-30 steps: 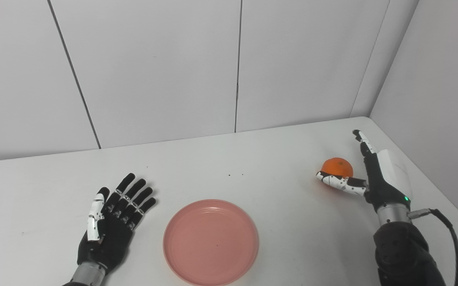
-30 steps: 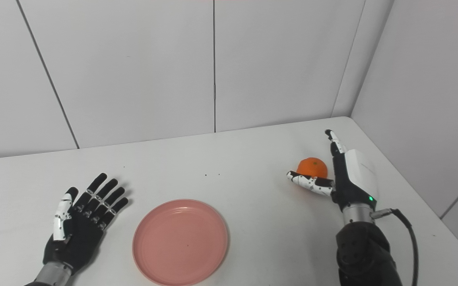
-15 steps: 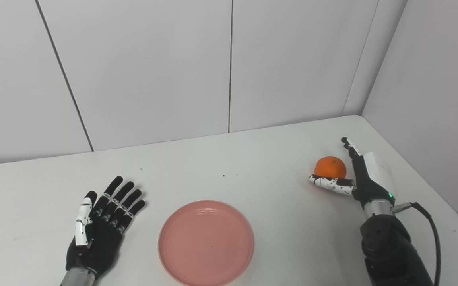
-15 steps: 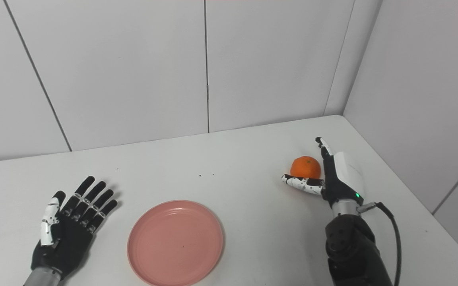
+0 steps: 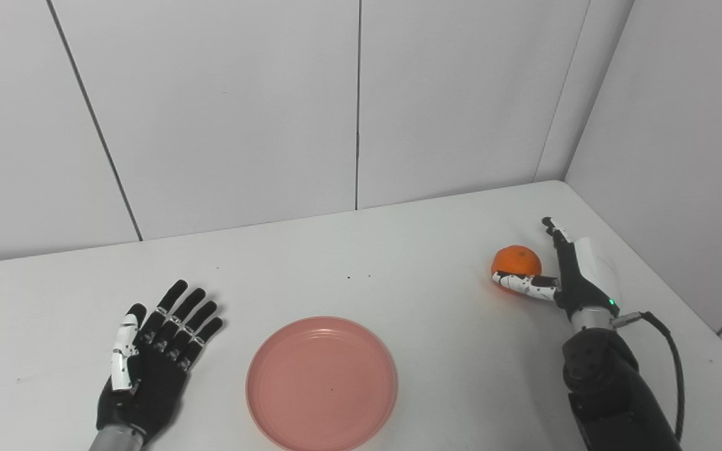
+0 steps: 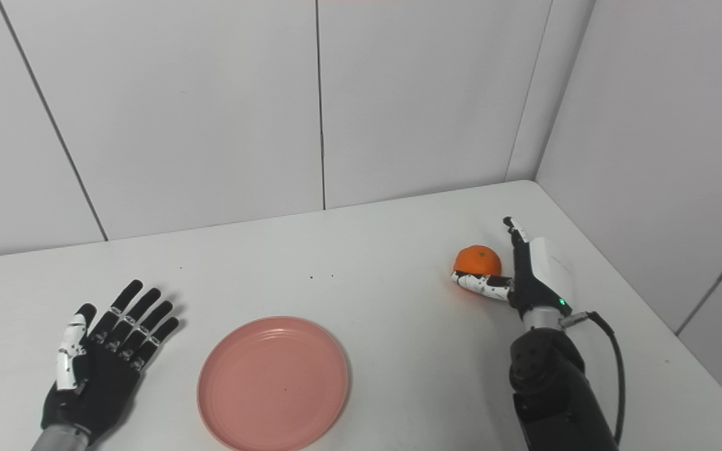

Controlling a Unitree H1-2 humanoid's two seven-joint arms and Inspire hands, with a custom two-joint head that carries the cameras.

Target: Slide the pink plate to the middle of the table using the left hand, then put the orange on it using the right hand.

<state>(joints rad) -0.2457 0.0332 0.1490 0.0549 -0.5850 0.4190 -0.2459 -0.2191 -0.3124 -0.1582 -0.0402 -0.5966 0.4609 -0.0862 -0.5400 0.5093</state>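
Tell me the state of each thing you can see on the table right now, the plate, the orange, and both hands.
pink plate: upright on the table, nothing on it, near the front middle.
orange: on the table at the right, not on the plate.
left hand: open, fingers spread, flat beside the plate, apart from it.
right hand: open, cupped around the orange with thumb in front, not closed on it.
table: white, bearing all of these.

A smooth pink plastic plate [image 5: 321, 382] is catching a soft sheen on the matt white bench [image 5: 398, 263], while the dimpled orange [image 5: 516, 259] is sitting against the right hand [image 5: 561, 275] with its glossy black-and-white plastic shell.
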